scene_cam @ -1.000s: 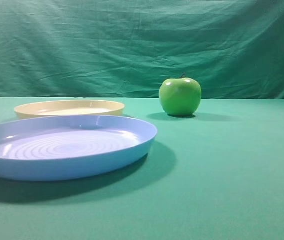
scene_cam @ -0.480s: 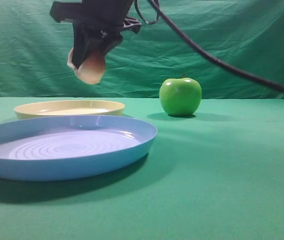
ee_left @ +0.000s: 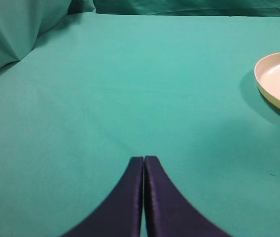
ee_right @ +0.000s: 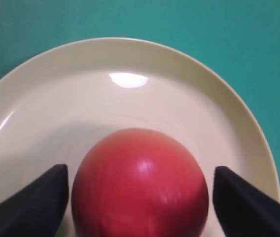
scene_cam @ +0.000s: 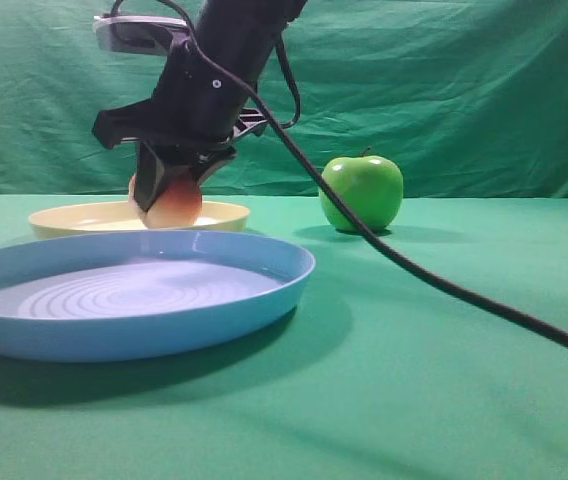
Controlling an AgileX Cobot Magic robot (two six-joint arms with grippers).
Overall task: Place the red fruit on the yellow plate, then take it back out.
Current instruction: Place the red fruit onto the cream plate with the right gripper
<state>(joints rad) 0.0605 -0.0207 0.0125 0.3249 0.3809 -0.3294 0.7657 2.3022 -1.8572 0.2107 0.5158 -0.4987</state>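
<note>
1. The right hand hangs in the upper left of the exterior high view, pointing down over the yellow plate. In the right wrist view its two dark fingers stand apart at the lower left and lower right corners, each with a visible gap to the fruit between them, so the hand is spread and not clamped.
2. The red fruit sits in the lower middle of the right wrist view, on the floor of the yellow plate and towards its near side. In the exterior high view the red fruit shows just above the plate's rim, partly covered by the dark fingers; its lower part looks pale, its top red.
3. The left hand fills the bottom centre of the left wrist view, its two dark fingers pressed together with nothing between them, over bare green worktop. The yellow plate is cut by the right edge of that view.
4. A blue plate with ringed centre lies in the lower left of the exterior high view, in front of the yellow one.
5. A green apple stands right of centre, well apart from both plates.
6. A black cable runs from the arm to the lower right edge.
</note>
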